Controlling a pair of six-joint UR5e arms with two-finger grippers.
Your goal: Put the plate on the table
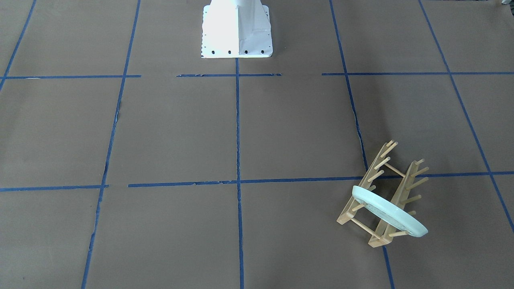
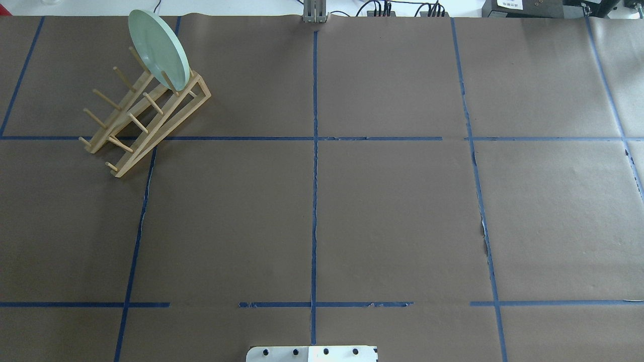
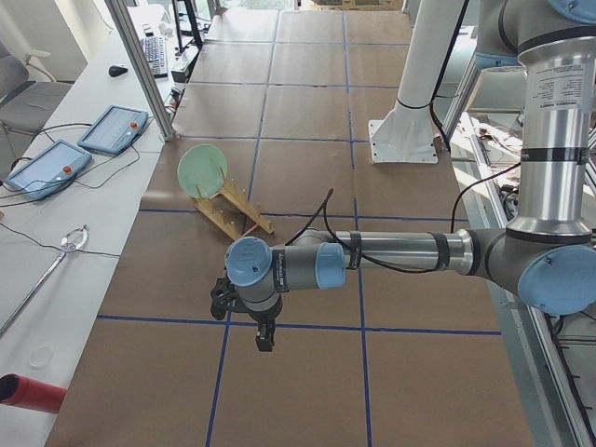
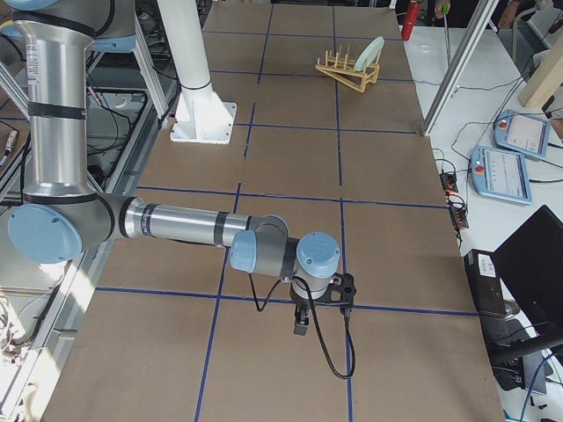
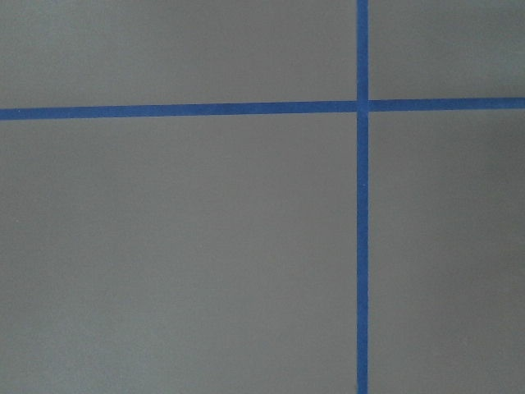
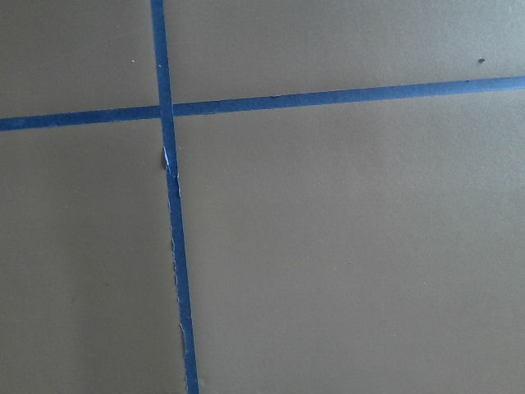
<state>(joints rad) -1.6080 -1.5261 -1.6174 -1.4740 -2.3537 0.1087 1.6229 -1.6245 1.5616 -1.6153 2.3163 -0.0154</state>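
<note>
The pale mint-green plate [image 1: 387, 212] stands on edge between the pegs at one end of a wooden peg rack [image 1: 405, 182]. In the overhead view the plate [image 2: 158, 48] and rack [image 2: 161, 128] sit at the table's far left. The brown-paper table [image 2: 392, 211] has blue tape lines. My left gripper [image 3: 264, 340] shows only in the exterior left view, pointing down over the paper, well away from the plate [image 3: 202, 169]. My right gripper [image 4: 301, 323] shows only in the exterior right view, far from the plate [image 4: 373, 51]. I cannot tell whether either is open or shut. Both wrist views show only paper and tape.
The white robot base [image 1: 237, 32] stands at the table's robot-side edge. A side bench beyond the rack holds teach pendants [image 3: 112, 130], cables and an aluminium post [image 3: 140, 65]. A red cylinder [image 3: 28, 391] stands on that bench.
</note>
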